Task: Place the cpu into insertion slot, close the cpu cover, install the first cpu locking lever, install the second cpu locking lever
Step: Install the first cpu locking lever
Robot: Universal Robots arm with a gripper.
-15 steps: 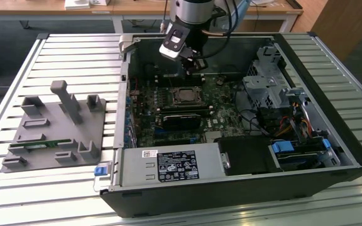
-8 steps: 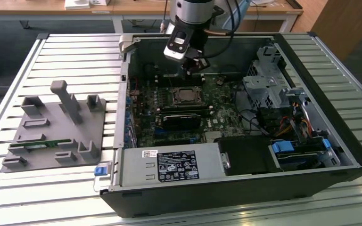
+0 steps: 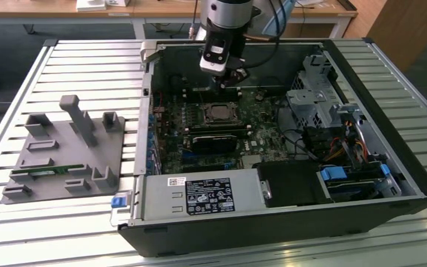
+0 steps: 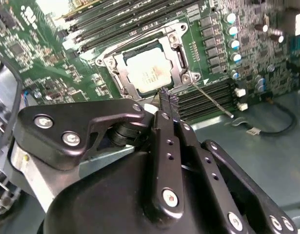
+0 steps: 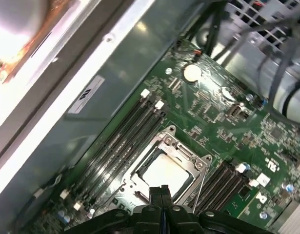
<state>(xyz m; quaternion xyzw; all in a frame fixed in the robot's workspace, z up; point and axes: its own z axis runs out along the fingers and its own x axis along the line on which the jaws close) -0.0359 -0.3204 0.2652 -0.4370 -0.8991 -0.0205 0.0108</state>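
Exterior view: the black two-fingered gripper (image 3: 228,83) hangs inside the open black computer case (image 3: 288,233), near the 12 o'clock edge of the square black-rimmed insertion slot (image 3: 204,105) on the green motherboard (image 3: 262,146). Its fingers (image 5: 155,194) are pressed together with nothing between them. Both wrist views show the flat silvery-beige square cpu (image 4: 149,73) seated in the slot, with the thin silver windowed cpu cover (image 4: 175,68) lying flat around it. A thin metal lever rod (image 4: 213,100) juts from one socket corner. A grey moulded fixture plate (image 3: 50,153) lies at the case's 9 o'clock.
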